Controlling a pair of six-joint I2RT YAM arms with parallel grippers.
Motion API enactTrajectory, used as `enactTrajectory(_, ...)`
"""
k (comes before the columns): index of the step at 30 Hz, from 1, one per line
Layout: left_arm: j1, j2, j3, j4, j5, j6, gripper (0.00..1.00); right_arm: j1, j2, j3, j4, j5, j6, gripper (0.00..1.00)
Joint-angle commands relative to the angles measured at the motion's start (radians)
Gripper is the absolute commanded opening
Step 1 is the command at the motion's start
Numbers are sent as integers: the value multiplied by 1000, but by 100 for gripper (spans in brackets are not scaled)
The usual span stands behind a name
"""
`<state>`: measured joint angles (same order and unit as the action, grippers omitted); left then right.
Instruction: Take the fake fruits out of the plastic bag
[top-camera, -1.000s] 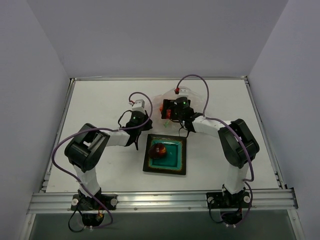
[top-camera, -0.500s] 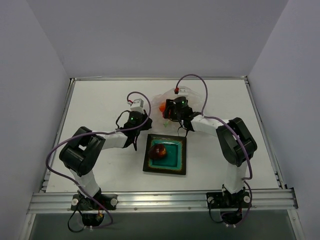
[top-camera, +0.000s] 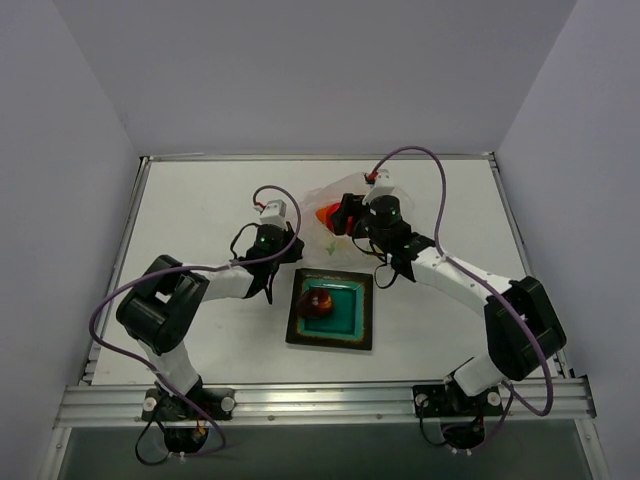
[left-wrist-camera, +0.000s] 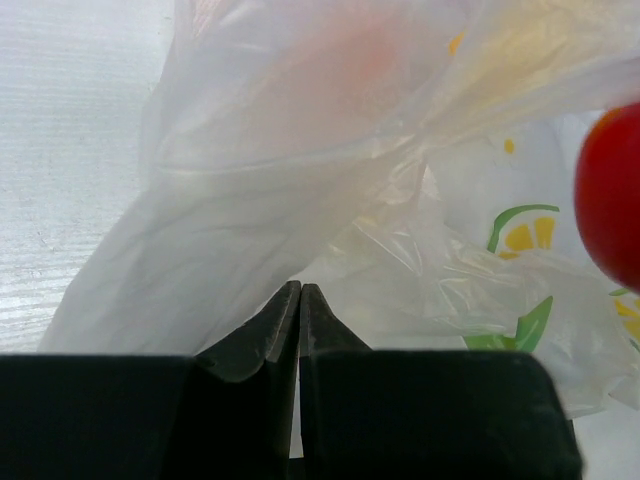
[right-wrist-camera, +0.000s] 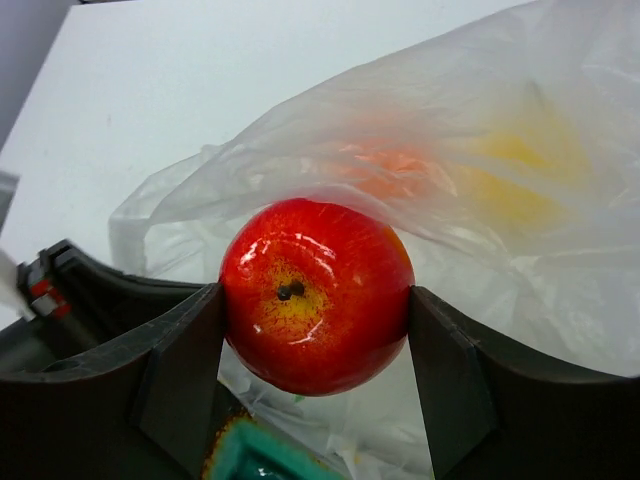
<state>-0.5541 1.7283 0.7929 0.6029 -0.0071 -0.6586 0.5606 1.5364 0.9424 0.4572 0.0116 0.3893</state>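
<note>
A: At the left of the counter (top-camera: 200, 200), how was the left tool (left-wrist-camera: 300, 292)?
B: Pressed together, seemingly pinching the plastic bag (left-wrist-camera: 250, 200) at its edge.
A: And rightward?
B: The dark red fruit (top-camera: 318, 301) lay on the teal plate (top-camera: 355, 325). The right tool (right-wrist-camera: 315, 300), down in the bag a second before, had lifted clear, clamping the bright red apple (right-wrist-camera: 310, 330). The orange fruit (right-wrist-camera: 395, 170) and the yellow fruit (right-wrist-camera: 520, 170) were inside, so two were left.

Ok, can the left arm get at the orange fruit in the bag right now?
Probably not. The left gripper is shut on a fold of the plastic bag, and the orange fruit sits inside, behind the film. It would have to let go and find the opening first.
</note>
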Motion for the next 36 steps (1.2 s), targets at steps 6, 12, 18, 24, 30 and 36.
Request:
enactTrajectory(6, -7, -50, 14, 32, -1, -3, 2, 79, -276, -197, -35, -44, -1, 44)
enactTrajectory(12, -15, -70, 14, 23, -14, 10, 2, 179, -466, -387, -150, 74, 39, 44)
enactTrajectory(18, -27, -90, 15, 9, -28, 25, 2, 231, -536, -496, -187, 120, 120, 45)
enactTrajectory(24, -38, -95, 20, -3, -44, 42, 5, 248, -484, -511, -187, 134, 137, 46)
enactTrajectory(30, -47, -96, 31, -18, -57, 60, 33, 252, -458, -478, -190, 110, 122, 77)
enactTrajectory(36, -63, -108, 54, -55, -86, 82, 54, 251, -492, -389, -241, 122, 79, 82)
